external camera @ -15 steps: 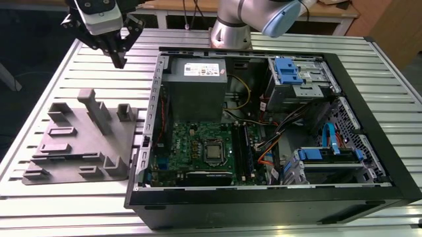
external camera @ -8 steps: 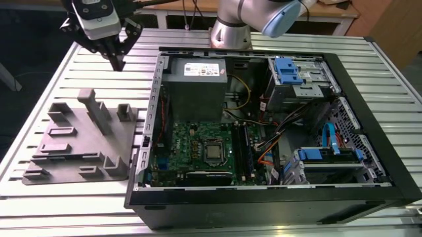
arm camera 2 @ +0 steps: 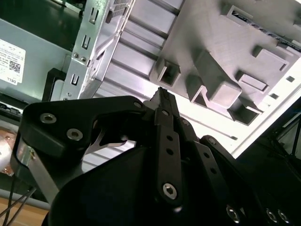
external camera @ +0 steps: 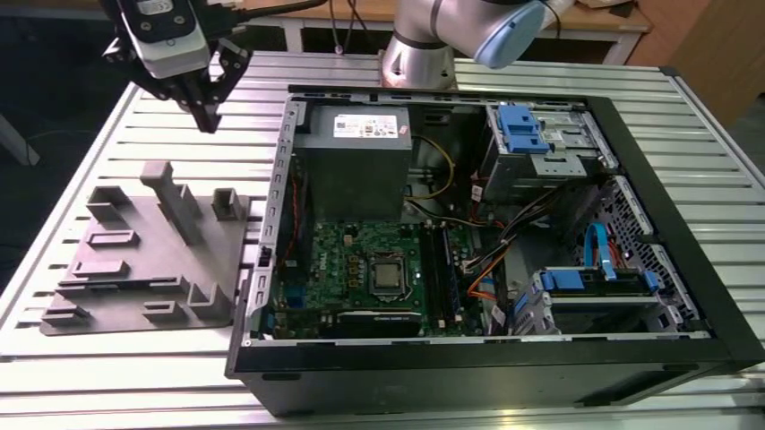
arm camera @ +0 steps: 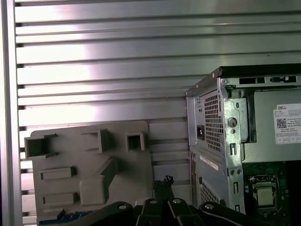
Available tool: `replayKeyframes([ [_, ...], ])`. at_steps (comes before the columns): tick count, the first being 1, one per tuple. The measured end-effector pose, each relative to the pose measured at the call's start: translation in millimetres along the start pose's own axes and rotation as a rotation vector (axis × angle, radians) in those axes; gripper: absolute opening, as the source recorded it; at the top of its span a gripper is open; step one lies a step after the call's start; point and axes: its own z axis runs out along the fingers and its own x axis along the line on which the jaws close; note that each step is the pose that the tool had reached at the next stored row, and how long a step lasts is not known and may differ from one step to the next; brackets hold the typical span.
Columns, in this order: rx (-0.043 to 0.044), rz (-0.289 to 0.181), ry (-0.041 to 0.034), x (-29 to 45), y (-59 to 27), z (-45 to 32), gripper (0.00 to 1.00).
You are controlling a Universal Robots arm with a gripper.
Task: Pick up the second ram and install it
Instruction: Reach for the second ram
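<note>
My gripper (external camera: 207, 122) hangs above the slatted table at the exterior view's far left, beyond the grey fixture plate (external camera: 132, 269). In both wrist views its fingertips meet at a point (arm camera 2: 161, 94) (arm camera: 163, 181) with nothing between them, so it is shut and empty. In the first wrist view, a thin bluish strip (arm camera: 63, 217) stands in holders on the fixture plate (arm camera: 89, 160). It looks like the second ram, mostly cut off by the frame. The green motherboard (external camera: 358, 260) sits in the open computer case, with long black slot strips (external camera: 440, 269).
The open black computer case (external camera: 669, 224) takes up the table's middle and right. The grey power-supply box (external camera: 358, 152) is at its far end and blue drive brackets (external camera: 522, 130) sit on the right. Upright blocks (external camera: 179, 202) rise from the fixture plate. The arm's base (external camera: 418, 54) stands behind the case.
</note>
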Motion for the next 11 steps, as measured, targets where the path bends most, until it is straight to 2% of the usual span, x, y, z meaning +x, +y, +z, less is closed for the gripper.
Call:
replayKeyframes([
  [11,-0.0001,0.0,-0.0001,14.9,-2.1,7.7,0.07],
])
